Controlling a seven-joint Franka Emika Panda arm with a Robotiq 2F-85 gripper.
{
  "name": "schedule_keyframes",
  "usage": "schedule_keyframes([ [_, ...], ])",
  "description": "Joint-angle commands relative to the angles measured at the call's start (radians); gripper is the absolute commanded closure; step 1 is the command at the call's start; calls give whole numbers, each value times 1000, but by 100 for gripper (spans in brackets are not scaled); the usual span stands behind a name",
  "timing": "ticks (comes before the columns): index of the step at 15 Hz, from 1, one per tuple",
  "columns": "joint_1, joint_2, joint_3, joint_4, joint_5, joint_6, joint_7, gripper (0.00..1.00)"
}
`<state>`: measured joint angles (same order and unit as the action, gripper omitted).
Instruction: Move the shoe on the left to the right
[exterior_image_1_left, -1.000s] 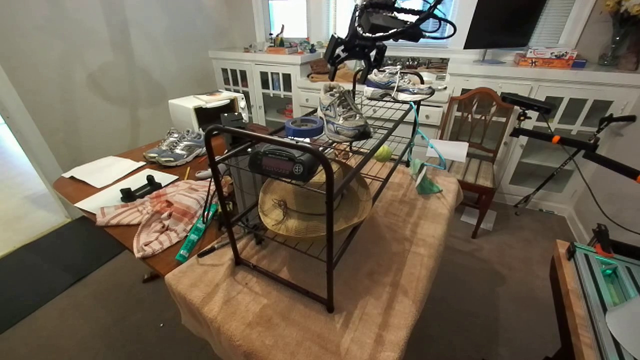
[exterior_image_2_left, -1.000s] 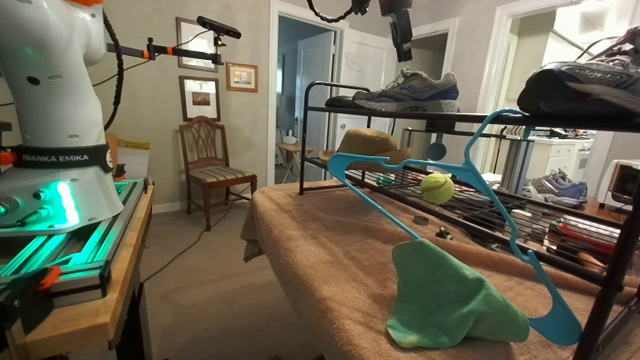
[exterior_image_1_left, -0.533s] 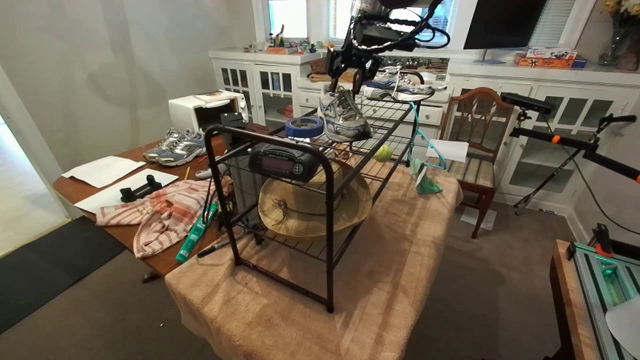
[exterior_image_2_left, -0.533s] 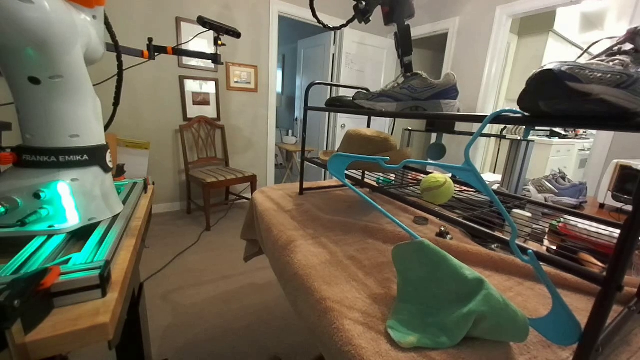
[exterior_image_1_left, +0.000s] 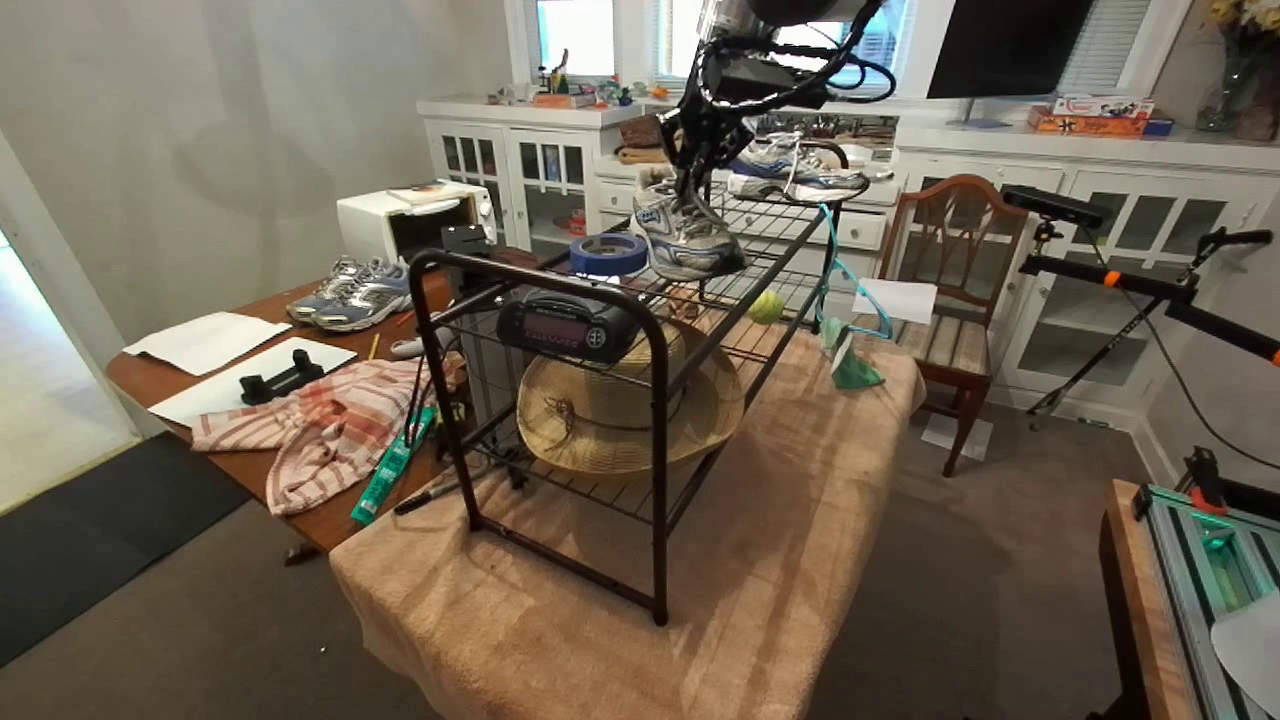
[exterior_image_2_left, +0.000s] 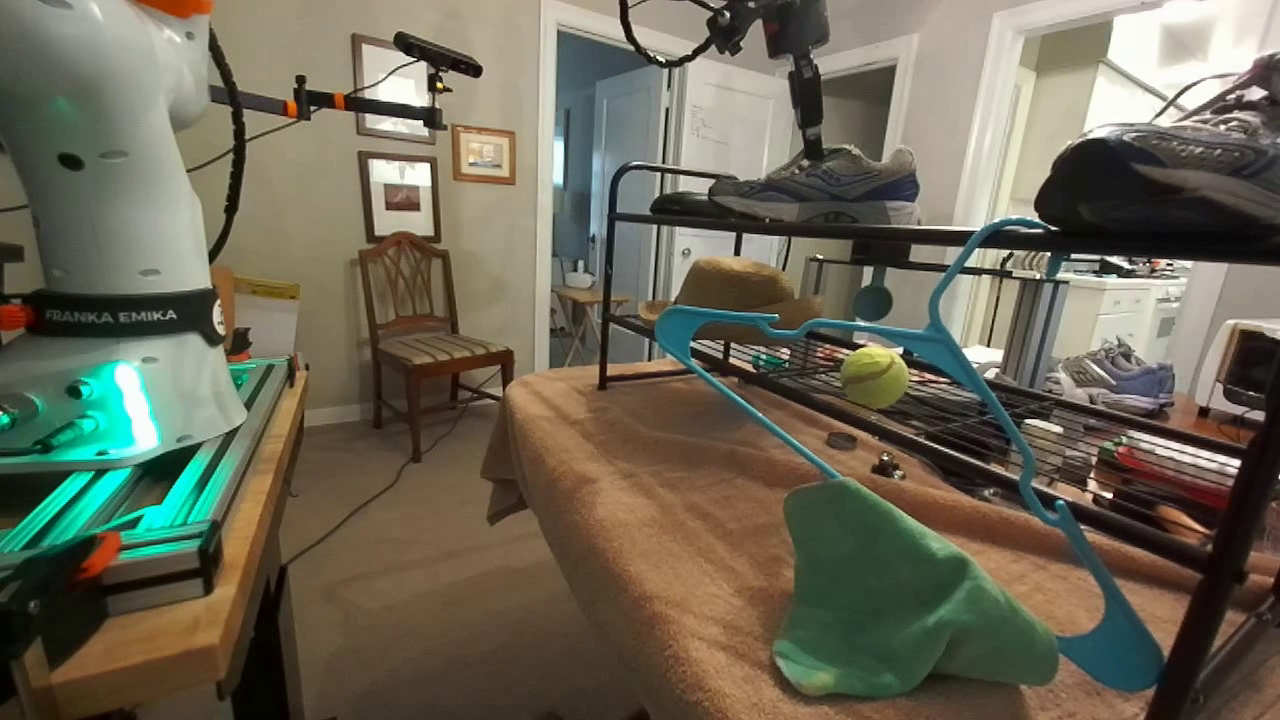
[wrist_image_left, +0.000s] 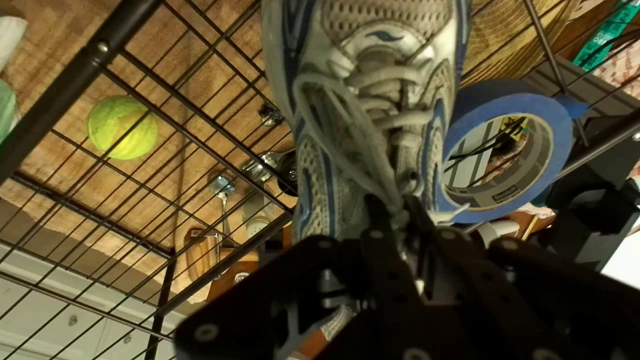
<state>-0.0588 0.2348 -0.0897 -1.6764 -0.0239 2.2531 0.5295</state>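
The grasp is the step in hand. On the top shelf of the wire shoe rack (exterior_image_1_left: 659, 480), toward its left-hand end in the second exterior view, sits the gray running shoe (exterior_image_1_left: 690, 246); its sole appears to rest on the rack's wires, though whether they bear its full weight cannot be told. The claw (wrist_image_left: 393, 205) reaches down from above the rack, jaws close together, pinching the laces (wrist_image_left: 406, 119) near the tongue. The next move likely calls for a straight lift clear of the rack, then a carry along its top shelf toward the right-hand end, where the second running shoe (exterior_image_1_left: 795, 172) takes up room. Held by so little, the shoe may swing or tip, so a slow lift seems wise.

Also on the rack's top shelf, just beside the shoe, is the blue masking tape (exterior_image_1_left: 608, 265), which a loose lace end could drag. The clock radio (exterior_image_1_left: 568, 325) sits at the rack's left-hand end. Hooked on the rack's top rail, the turquoise hanger (exterior_image_2_left: 985, 395), seemingly draped with a green cloth (exterior_image_2_left: 900, 590), could snag near the landing spot. The rack's lower shelf holds a straw hat (exterior_image_1_left: 605, 420) and, it seems, a tennis ball (exterior_image_2_left: 873, 378).
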Motion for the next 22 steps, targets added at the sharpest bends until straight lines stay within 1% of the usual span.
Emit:
schedule_keyframes([
  [1,20,13,-15,11,-16,12,24,100],
  [2,22,8,-17,11,-20,11,28,98],
  [6,29,-45,-26,15,-20,-12,82,98],
  [13,6,-115,-43,40,-15,-24,168,98],
  [16,3,-138,-50,37,-39,-20,202,98],
  [19,-10,-155,-55,31,-40,-20,192,98],
  [20,-21,-166,-55,28,-15,-21,149,98],
  [22,-37,-173,-60,30,2,-18,113,98],
])
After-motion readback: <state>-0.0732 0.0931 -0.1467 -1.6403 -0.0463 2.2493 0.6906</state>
